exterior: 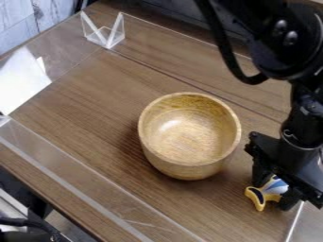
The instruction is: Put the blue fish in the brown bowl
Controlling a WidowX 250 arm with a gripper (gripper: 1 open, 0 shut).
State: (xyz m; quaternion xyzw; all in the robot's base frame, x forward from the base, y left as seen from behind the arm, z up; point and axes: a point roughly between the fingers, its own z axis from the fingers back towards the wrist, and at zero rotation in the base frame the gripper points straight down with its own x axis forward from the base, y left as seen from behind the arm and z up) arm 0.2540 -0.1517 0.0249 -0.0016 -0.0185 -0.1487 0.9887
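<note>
While low over the table (pixel 89 104), claw (pixel 280 185) straddling the fish (pixel 263 198), grip impossible to tell; bowl (pixel 190 134) just left.
</note>
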